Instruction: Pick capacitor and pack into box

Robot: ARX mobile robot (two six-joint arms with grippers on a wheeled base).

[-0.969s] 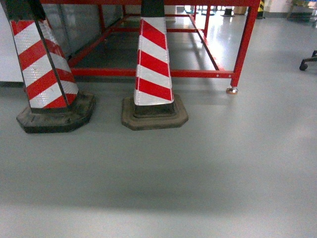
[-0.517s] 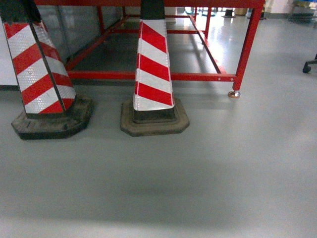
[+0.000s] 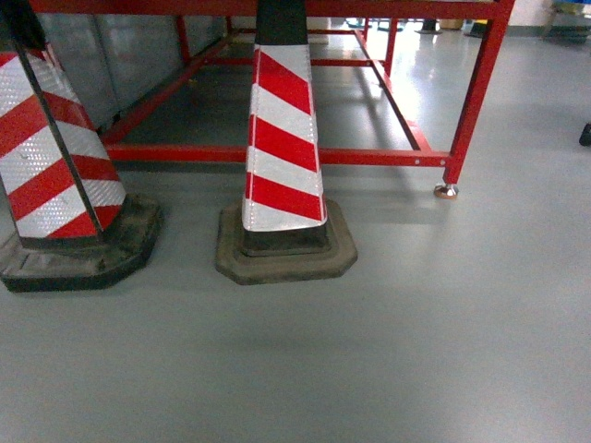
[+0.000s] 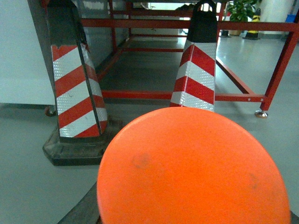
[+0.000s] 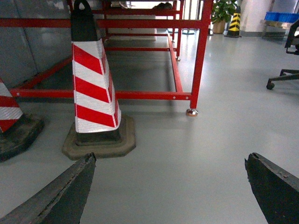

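A large, round, bright orange object, which I take to be the capacitor (image 4: 194,168), fills the lower half of the left wrist view, right where the left gripper's jaws sit. It hides them except for one dark finger (image 4: 80,212) showing against its lower left edge. In the right wrist view my right gripper (image 5: 169,163) hangs open above bare grey floor with nothing between its dark fingertips (image 5: 84,170). The box is out of view. Neither gripper appears in the head view.
Two red-and-white striped cones (image 3: 282,138) (image 3: 51,157) on dark bases stand on the grey floor close ahead. Behind them is a red steel frame (image 3: 476,92) with a foot (image 3: 446,191). A chair base (image 5: 282,77) and blue bins (image 5: 281,17) lie far right.
In the head view the cones and red frame have grown and slid lower, the left cone drifting further left and the frame leg right. The camera has rolled closer to them.
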